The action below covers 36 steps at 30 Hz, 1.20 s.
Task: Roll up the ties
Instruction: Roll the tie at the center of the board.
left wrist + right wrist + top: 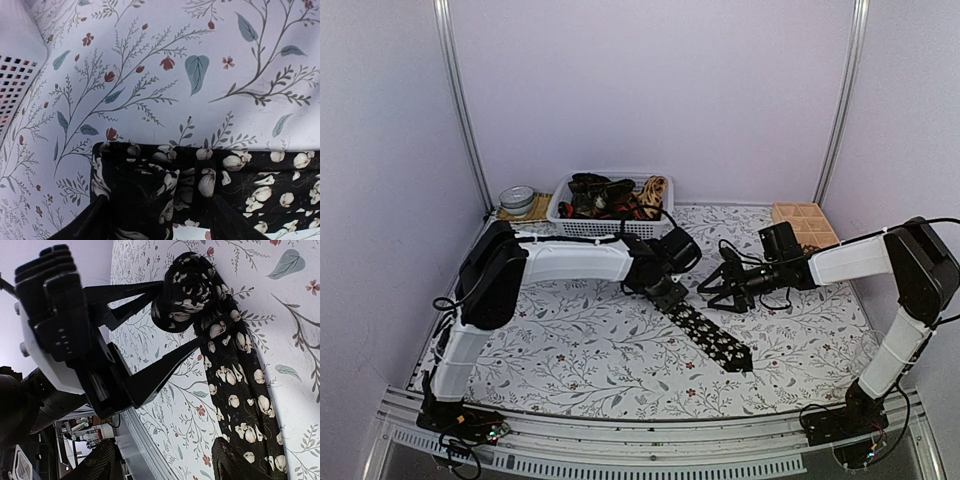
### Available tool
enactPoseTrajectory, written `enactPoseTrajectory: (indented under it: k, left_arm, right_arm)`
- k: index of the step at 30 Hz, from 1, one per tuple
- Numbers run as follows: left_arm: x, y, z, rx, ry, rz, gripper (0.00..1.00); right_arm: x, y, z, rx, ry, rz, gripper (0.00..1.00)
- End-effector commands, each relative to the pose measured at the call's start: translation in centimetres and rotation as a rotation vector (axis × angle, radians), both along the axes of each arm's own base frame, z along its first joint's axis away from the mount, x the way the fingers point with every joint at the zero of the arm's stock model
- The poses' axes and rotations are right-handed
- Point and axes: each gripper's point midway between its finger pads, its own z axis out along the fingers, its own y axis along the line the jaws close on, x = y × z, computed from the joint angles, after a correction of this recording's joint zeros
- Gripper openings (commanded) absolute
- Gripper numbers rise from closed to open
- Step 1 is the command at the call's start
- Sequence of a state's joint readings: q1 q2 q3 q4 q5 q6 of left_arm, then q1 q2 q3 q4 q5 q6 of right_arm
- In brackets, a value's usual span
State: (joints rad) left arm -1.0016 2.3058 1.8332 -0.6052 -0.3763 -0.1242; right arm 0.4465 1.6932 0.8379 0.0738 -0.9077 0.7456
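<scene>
One black flowered tie is lying on the table, running near-right from its rolled end; the left gripper is straddling that roll, jaws apart, gripping nothing; the right gripper is hovering beside it, open, empty

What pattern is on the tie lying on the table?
The tie is black with little cream flowers. It shows best in the right wrist view.

White basket, stacked clear bowls, wooden tray (compartmented), floral tablecloth
</scene>
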Motion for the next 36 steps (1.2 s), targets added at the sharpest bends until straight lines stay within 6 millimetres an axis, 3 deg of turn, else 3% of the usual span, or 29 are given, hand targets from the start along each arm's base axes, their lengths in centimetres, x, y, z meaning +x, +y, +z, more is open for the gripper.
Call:
enactPoseTrajectory:
  k: [1, 11, 13, 16, 19, 23, 27, 31, 36]
  left_arm:
    - [-0.6, -1.2, 3.4, -0.073, -0.019, -0.031, 0.7]
    - [-0.1, 0.0, 6.3, -0.169, -0.004, -0.011, 0.91]
    - [0.0, 0.6, 7.3, -0.246, 0.021, -0.005, 0.99]
    - [0.5, 2.0, 10.6, -0.426, 0.052, 0.001, 1.0]
    - [1.3, 4.7, 11.6, -0.551, 0.105, 0.034, 1.0]
    - [2.6, 7.2, 10.9, -0.657, 0.16, 0.064, 1.0]
    - [4.1, 8.8, 8.8, -0.725, 0.238, 0.107, 0.97]
    - [5.1, 8.8, 6.6, -0.721, 0.289, 0.118, 0.88]
    - [5.7, 8.0, 3.7, -0.699, 0.342, 0.114, 0.83]
  right_arm:
    - [0.4, -0.2, 2.4, 0.033, -0.066, -0.019, 0.66]
    - [2.0, -0.1, 1.7, 0.006, -0.053, -0.084, 0.63]
    - [2.5, -0.2, 1.6, -0.008, -0.052, -0.108, 0.62]
    - [3.3, 0.1, 1.4, -0.036, -0.055, -0.148, 0.62]
    - [3.5, 1.8, 1.0, -0.061, -0.059, -0.137, 0.62]
    - [4.3, 4.0, 0.3, -0.069, -0.04, -0.141, 0.61]
    - [5.1, 6.0, -0.6, -0.099, -0.024, -0.164, 0.6]
    - [5.4, 7.6, -2.1, -0.145, 0.0, -0.174, 0.58]
    - [5.5, 8.0, -3.5, -0.176, 0.024, -0.213, 0.55]
